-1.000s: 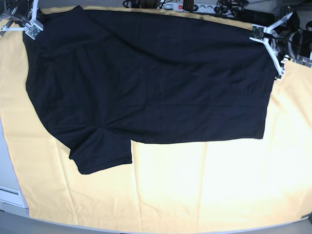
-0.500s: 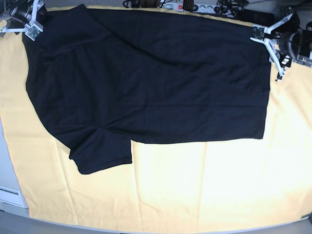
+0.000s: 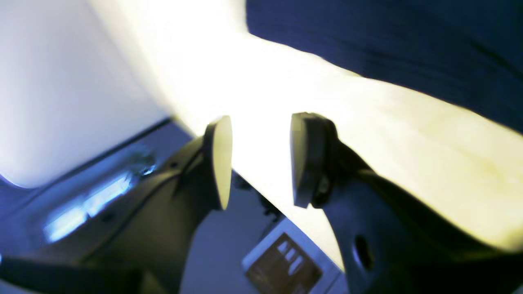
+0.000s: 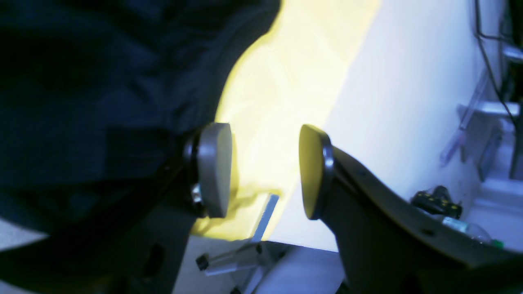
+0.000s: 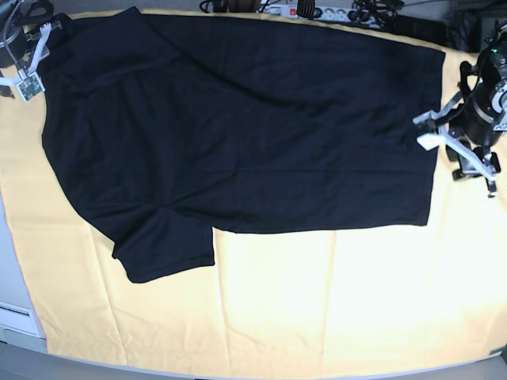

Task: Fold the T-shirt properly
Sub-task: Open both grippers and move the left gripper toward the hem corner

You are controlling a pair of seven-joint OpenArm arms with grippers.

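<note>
Base view — T-shirt (image 5: 238, 127) between grippers

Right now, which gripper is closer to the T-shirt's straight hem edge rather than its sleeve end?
The left gripper, at the base view's right, open beside the T-shirt's straight hem edge. The right gripper hangs open at the opposite, sleeve end.

The T-shirt (image 5: 238, 127) lies spread on the table cloth (image 5: 317, 301), toward its far edge. The left gripper (image 5: 444, 131) sits beside its right edge, the right gripper (image 5: 32, 67) at its far-left corner.
</note>
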